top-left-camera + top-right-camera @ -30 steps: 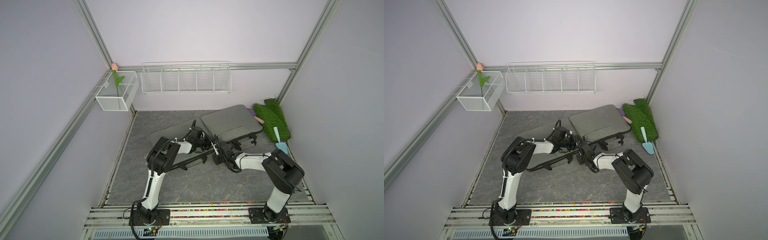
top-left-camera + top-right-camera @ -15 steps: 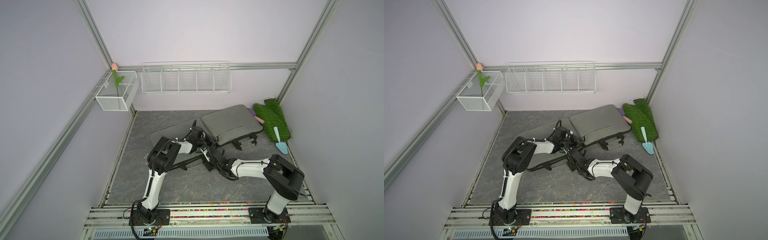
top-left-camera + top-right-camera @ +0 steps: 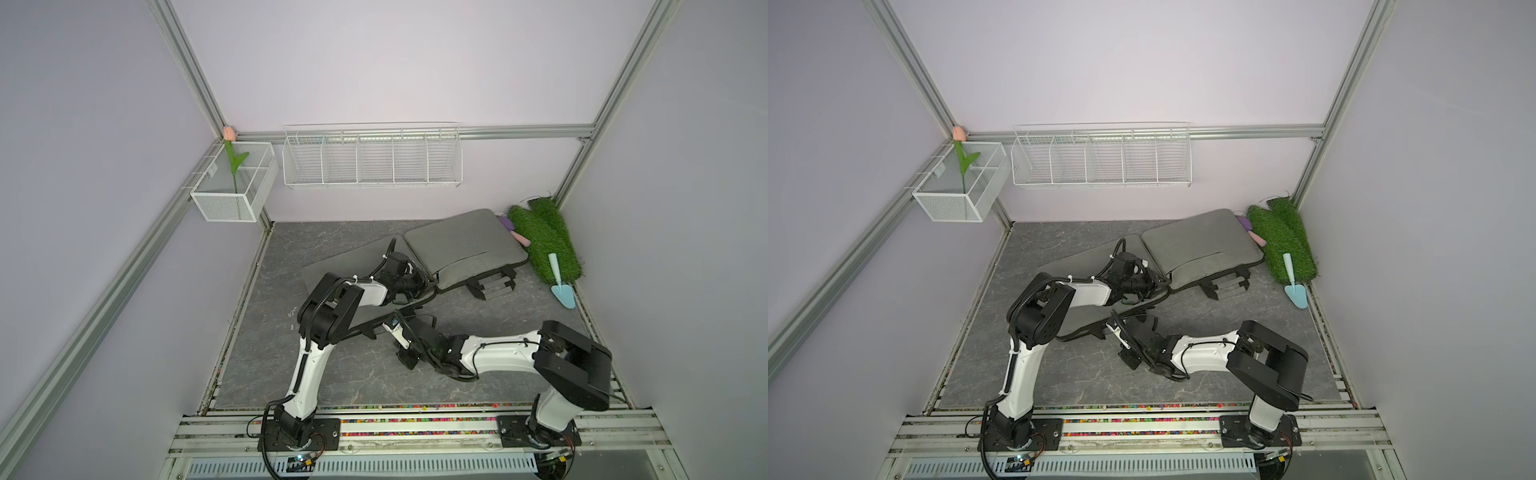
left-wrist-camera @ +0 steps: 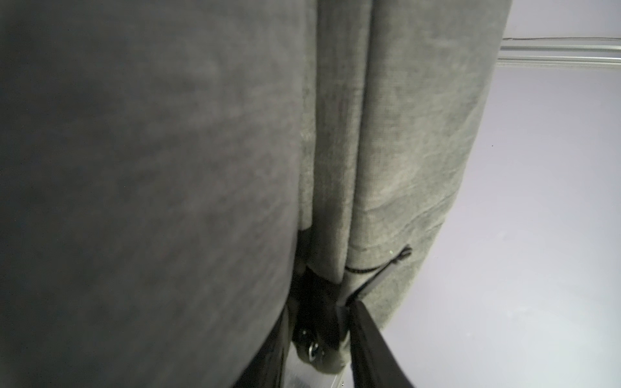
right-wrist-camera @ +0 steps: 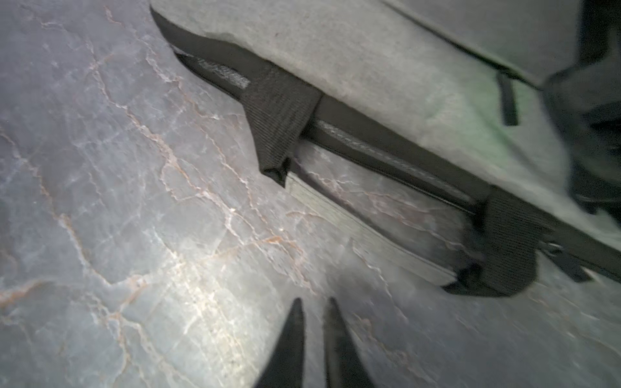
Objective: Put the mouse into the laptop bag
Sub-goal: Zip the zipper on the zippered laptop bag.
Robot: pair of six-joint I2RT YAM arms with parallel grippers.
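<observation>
The grey laptop bag (image 3: 461, 245) (image 3: 1196, 241) lies unzipped on the marble floor, its other half (image 3: 345, 266) spread to the left. My left gripper (image 3: 424, 282) (image 3: 1158, 282) (image 4: 321, 322) is shut on the bag's fabric edge at the zipper corner, with grey cloth (image 4: 403, 134) filling the left wrist view. My right gripper (image 3: 390, 323) (image 3: 1115, 326) (image 5: 314, 302) hovers low over bare floor just in front of the bag's front edge and black handle strap (image 5: 279, 111). Its jaws stand slightly apart with nothing between them. The mouse is hidden from every view.
A green turf roll (image 3: 544, 241) with a light blue trowel (image 3: 561, 286) lies at the right wall. Pink and purple items (image 3: 519, 237) sit between the bag and the turf. A wire shelf (image 3: 370, 158) and a mesh box with a tulip (image 3: 232, 187) hang on the walls.
My right gripper has drawn back from the bag's opening toward the front left, and its jaws have parted from shut. The left gripper has kept its hold in place.
</observation>
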